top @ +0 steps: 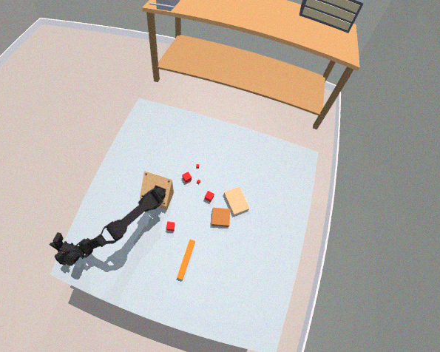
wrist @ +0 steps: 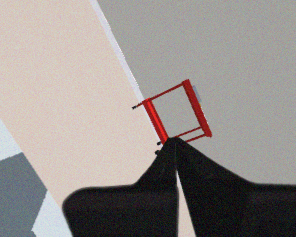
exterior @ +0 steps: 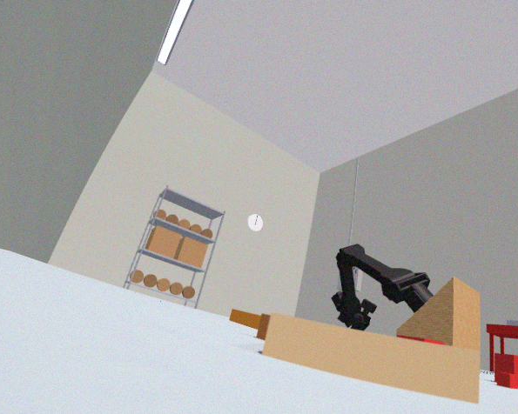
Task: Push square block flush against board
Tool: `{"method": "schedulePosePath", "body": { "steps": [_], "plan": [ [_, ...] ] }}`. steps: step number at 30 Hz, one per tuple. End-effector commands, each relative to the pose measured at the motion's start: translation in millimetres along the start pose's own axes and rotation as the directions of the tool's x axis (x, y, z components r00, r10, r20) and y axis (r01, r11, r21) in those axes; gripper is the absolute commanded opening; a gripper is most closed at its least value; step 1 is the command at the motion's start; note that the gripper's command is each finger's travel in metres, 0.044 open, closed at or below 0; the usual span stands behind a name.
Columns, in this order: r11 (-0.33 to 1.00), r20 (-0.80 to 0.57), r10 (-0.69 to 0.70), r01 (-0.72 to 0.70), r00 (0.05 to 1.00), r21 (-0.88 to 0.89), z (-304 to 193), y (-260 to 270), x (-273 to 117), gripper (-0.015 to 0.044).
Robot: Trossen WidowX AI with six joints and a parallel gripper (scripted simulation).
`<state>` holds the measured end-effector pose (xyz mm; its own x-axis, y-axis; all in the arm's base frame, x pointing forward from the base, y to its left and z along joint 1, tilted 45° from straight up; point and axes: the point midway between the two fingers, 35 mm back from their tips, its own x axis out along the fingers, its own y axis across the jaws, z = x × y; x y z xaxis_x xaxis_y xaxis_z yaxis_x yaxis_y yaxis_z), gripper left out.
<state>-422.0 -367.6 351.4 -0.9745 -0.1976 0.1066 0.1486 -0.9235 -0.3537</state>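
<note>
The square dark orange block [top: 220, 217] [exterior: 263, 327] lies flat on the mat. The tan rectangular board [top: 237, 200] [exterior: 370, 354] lies flat beside it, turned at an angle to it. In the top view the block's upper right corner is at or very near the board's long left side, and a wedge-shaped gap opens below that corner. Their sides are not parallel. My gripper [wrist: 173, 142] is shut and empty. My arm [top: 134, 216] [exterior: 374, 267] reaches to the mat's left edge, holding the gripper above it, far from both parts.
A long orange bar [top: 185, 259] [exterior: 243, 317] lies below the block in the top view. Several red cubes, including one near the block [top: 209, 196] and another [top: 170, 225], lie between the wooden arm base [top: 155, 180] and the parts. A workbench [top: 246, 21] stands beyond the mat.
</note>
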Motion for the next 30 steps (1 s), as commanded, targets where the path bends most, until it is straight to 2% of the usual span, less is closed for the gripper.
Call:
{"method": "schedulePosePath", "body": {
  "steps": [1,20,30],
  "plan": [
    [0.998,0.016,0.042,-0.043,0.999,0.042,10,8,-11,0.0000],
    [0.944,0.099,0.232,-0.248,0.968,0.215,59,45,-77,0.0000],
    [0.882,0.151,0.354,-0.383,0.923,0.274,88,71,-129,0.0000]
  ]
}}
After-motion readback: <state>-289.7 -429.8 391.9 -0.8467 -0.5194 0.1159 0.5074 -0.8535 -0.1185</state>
